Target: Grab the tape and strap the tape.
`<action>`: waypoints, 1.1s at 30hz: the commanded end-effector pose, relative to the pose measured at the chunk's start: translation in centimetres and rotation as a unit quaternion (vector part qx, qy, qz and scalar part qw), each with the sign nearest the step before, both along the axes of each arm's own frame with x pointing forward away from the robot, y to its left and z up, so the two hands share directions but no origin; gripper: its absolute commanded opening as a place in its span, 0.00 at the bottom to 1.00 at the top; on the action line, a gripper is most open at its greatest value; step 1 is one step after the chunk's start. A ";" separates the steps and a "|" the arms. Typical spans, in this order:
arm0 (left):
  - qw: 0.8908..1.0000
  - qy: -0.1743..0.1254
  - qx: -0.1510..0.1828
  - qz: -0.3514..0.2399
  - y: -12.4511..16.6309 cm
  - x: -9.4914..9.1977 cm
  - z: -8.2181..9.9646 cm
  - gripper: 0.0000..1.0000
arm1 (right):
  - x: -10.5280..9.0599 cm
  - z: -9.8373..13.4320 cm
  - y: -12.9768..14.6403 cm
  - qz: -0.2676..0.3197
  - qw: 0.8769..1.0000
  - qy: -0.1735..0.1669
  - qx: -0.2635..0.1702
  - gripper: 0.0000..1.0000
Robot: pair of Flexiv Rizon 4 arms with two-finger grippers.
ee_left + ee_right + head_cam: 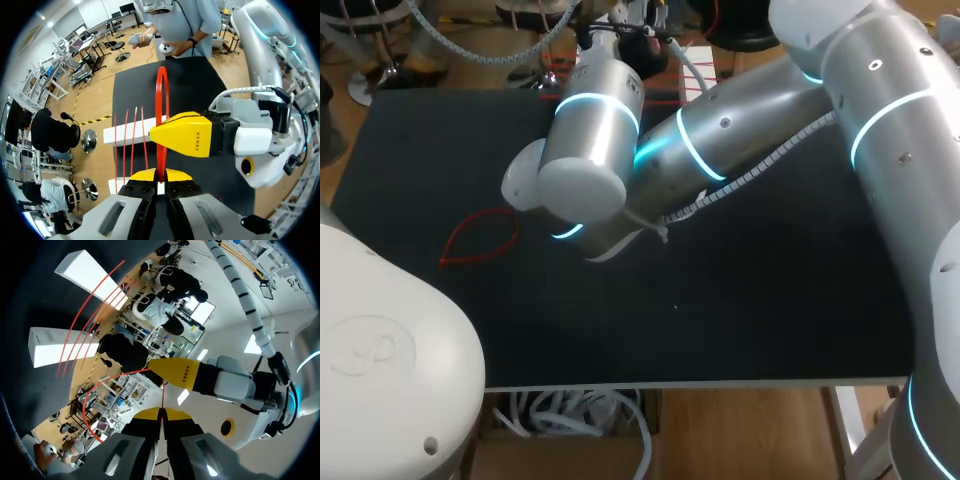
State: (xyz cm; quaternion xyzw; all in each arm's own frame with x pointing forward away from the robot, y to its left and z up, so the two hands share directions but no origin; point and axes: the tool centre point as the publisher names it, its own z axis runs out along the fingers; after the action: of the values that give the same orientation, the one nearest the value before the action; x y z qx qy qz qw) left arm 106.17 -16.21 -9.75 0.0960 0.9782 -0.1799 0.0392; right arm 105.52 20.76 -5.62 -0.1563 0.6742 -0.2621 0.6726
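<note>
A thin red tape, bent into a tall loop, rises ahead of my left gripper, which is shut on its lower end. My right gripper comes in from the side and pinches the same tape just above. In the right wrist view my right gripper is shut on the red strand, the loop curves off beside it, and my left gripper meets it tip to tip. In the head view another red loop lies on the table left of my right arm's wrist, which hides both grippers.
Several spare red tapes lie across two white bars beside the grippers, with the tapes and the bars also showing in the right wrist view. The black table stretches out under the arms.
</note>
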 end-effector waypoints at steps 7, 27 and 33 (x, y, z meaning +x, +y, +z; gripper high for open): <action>1.000 0.001 0.001 -0.001 0.0 0.1 0.0 0.00 | 0.0 -0.9 1.2 -0.010 1.000 0.005 -0.017 0.00; 1.000 0.001 0.001 -0.001 0.0 0.1 0.0 0.00 | 0.4 -1.5 2.6 -0.018 0.999 0.029 -0.038 0.00; 1.000 0.001 0.001 -0.001 0.0 0.1 0.0 0.00 | 0.2 -1.0 1.8 0.007 0.999 0.028 -0.033 0.61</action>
State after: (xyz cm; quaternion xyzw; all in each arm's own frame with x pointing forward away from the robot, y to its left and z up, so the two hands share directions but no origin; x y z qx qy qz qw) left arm 106.39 -15.80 -9.74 0.0955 0.9784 -0.1791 0.0393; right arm 105.72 23.12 -7.01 -0.1795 0.6815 -0.2840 0.6501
